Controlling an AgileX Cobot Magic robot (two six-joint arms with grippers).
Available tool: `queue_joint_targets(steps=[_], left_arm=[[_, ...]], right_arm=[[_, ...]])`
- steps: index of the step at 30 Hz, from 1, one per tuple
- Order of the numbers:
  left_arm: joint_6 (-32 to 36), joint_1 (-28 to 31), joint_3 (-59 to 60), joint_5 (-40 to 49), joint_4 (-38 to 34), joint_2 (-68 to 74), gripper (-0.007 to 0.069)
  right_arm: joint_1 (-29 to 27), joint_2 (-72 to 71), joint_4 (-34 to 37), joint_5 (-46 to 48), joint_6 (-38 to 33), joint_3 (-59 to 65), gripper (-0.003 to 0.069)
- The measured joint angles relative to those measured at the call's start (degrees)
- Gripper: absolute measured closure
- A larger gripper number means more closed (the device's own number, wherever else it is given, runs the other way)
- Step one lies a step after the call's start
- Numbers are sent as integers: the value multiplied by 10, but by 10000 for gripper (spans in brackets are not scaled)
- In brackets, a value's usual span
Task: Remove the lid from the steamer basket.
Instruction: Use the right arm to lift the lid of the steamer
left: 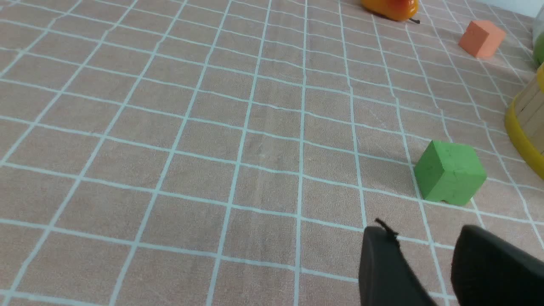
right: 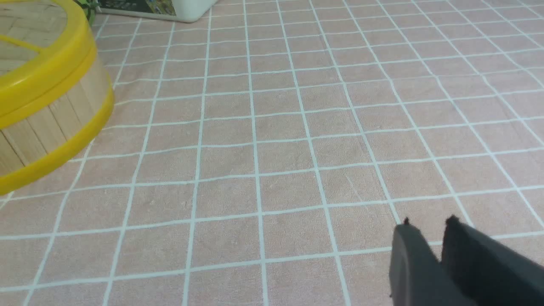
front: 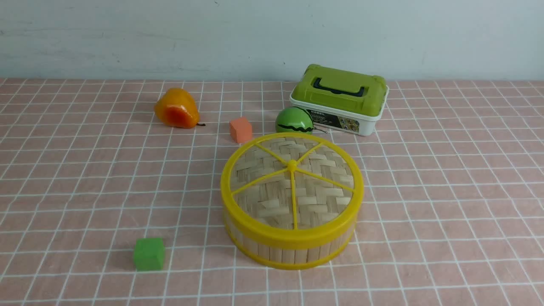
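Observation:
The lid (front: 293, 187), woven bamboo with a yellow rim, spokes and a centre knob, sits closed on the steamer basket (front: 293, 253) in the middle of the table. Neither gripper shows in the front view. In the left wrist view my left gripper (left: 425, 231) is open and empty above the cloth, near a green cube, with the basket's wall (left: 529, 123) off to one side. In the right wrist view my right gripper (right: 427, 223) is slightly open and empty above bare cloth, well away from the lid (right: 38, 46) and the basket (right: 55, 123).
A green cube (front: 148, 253) lies at the front left of the basket, also in the left wrist view (left: 450, 177). Behind the basket are an orange cube (front: 240, 129), a pear (front: 176, 109), a small watermelon ball (front: 294, 121) and a white box with a green top (front: 340, 100).

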Motion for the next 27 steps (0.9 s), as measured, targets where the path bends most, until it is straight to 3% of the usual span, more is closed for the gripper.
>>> queue_joint_targets(steps=[27], left_arm=[[0,0,0,0,0,0,385]], right_arm=[[0,0,0,0,0,0,540]])
